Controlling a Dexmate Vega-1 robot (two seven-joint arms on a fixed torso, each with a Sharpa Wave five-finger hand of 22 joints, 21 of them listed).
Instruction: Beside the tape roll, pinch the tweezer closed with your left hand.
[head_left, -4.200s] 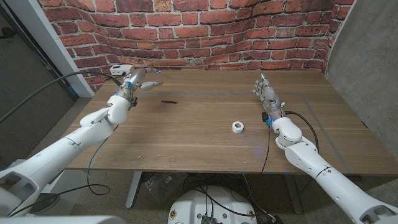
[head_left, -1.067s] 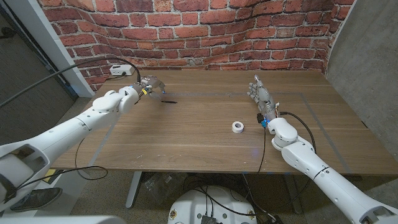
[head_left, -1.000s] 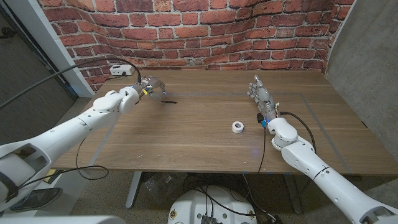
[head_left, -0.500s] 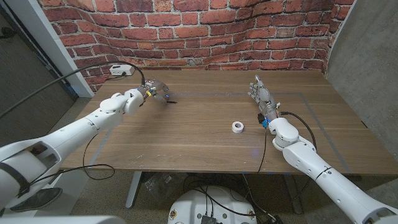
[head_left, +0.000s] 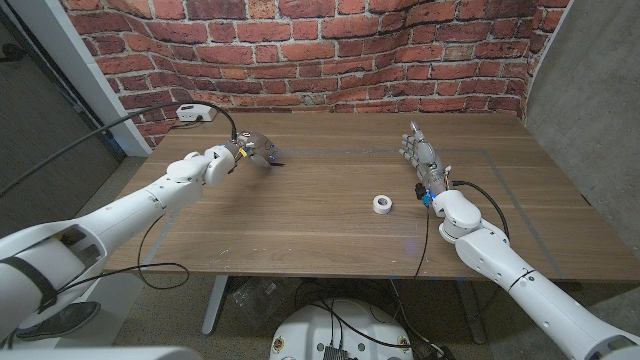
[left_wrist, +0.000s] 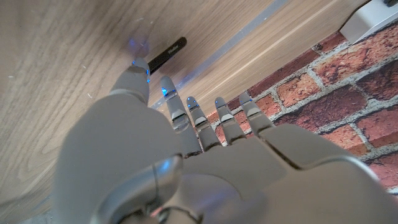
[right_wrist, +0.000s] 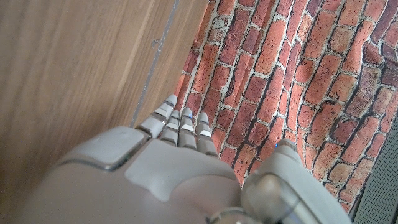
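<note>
Left hand (head_left: 252, 149) hovers over the far left part of the brown wooden worktop (head_left: 320, 215), its grey fingers (left_wrist: 198, 118) spread apart and holding nothing. Just past the fingertips lies the slim black tweezer (head_left: 273, 162), flat on the wood; in the left wrist view the tweezer (left_wrist: 166, 54) sits just off the thumb tip, close but apart from it, with small blue lights glowing on the fingertips. The left hand (left_wrist: 186, 168) shows its palm side to that camera, fingers fanned toward the red brick wall (head_left: 330, 50).

The small white tape roll (head_left: 382, 204) lies on its side-face near the middle right of the worktop, well apart from the tweezer and from the left hand.

Right hand (head_left: 422, 155) stands on the right side of the worktop, beyond the tape roll, fingers stretched out and close together, gripping nothing. In the right wrist view the right hand (right_wrist: 155, 168) points its fingers toward the brick wall. A white box with a cable (head_left: 193, 113) sits at the far left corner.
</note>
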